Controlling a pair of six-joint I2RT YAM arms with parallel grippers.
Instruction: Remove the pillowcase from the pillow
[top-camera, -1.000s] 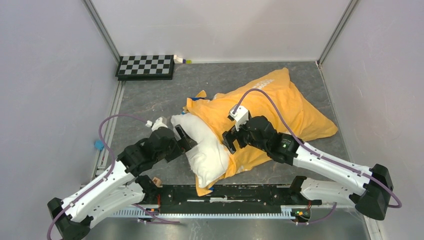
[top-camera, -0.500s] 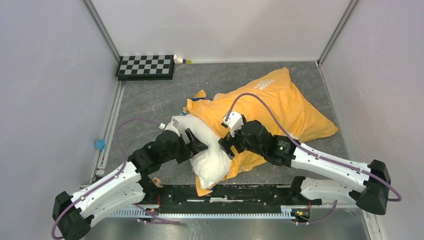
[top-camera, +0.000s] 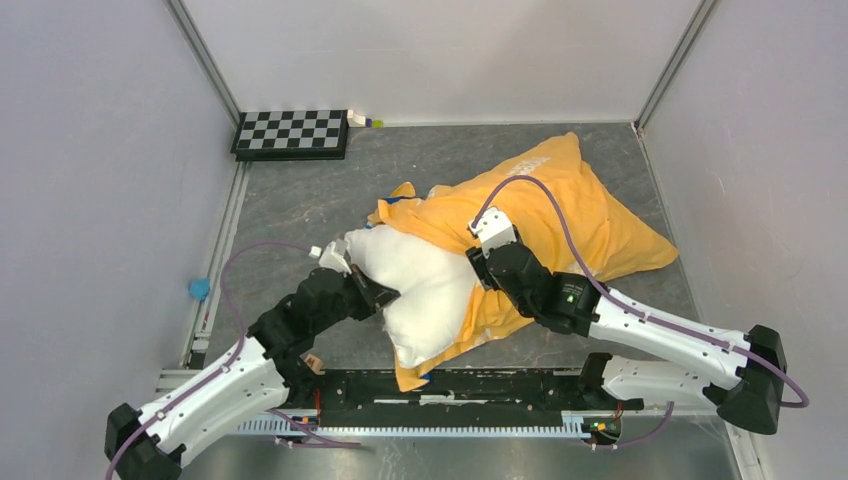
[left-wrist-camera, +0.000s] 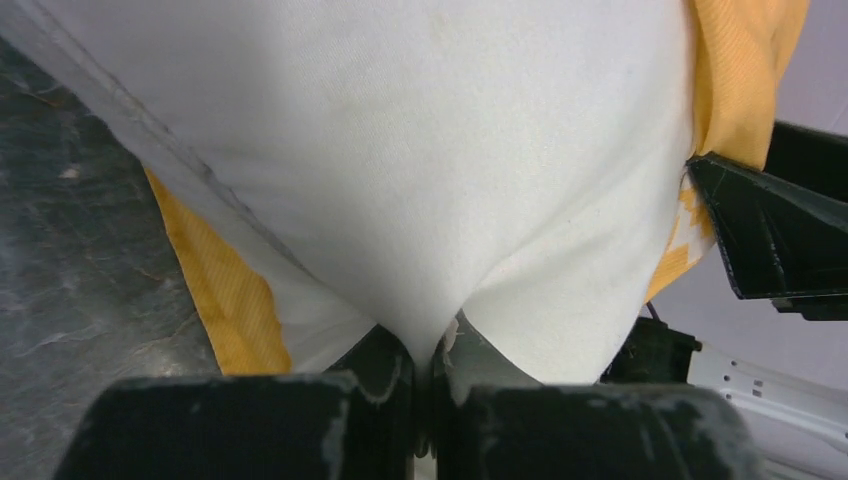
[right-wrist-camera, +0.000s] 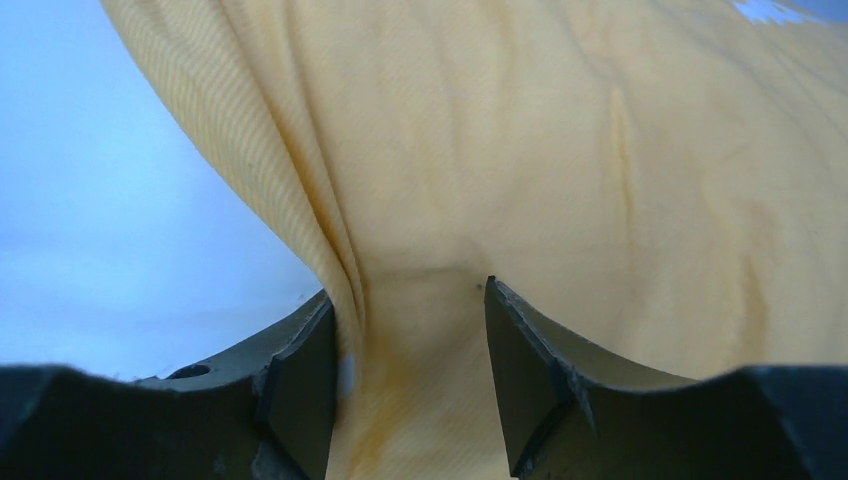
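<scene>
Top external, left end effector (top-camera: 386, 294) pinching pillow (top-camera: 422, 283), right end effector (top-camera: 479, 261) clamping pillowcase (top-camera: 590, 212).

The white lettering on the pillowcase (top-camera: 600, 215) is too small to read.

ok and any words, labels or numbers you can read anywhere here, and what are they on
White lettering on the orange pillowcase, near its far corner: too small and blurred to read.
Checkerboard at the far left of the table: black and white squares only, no text.
Both wrist views: nothing readable.
</scene>
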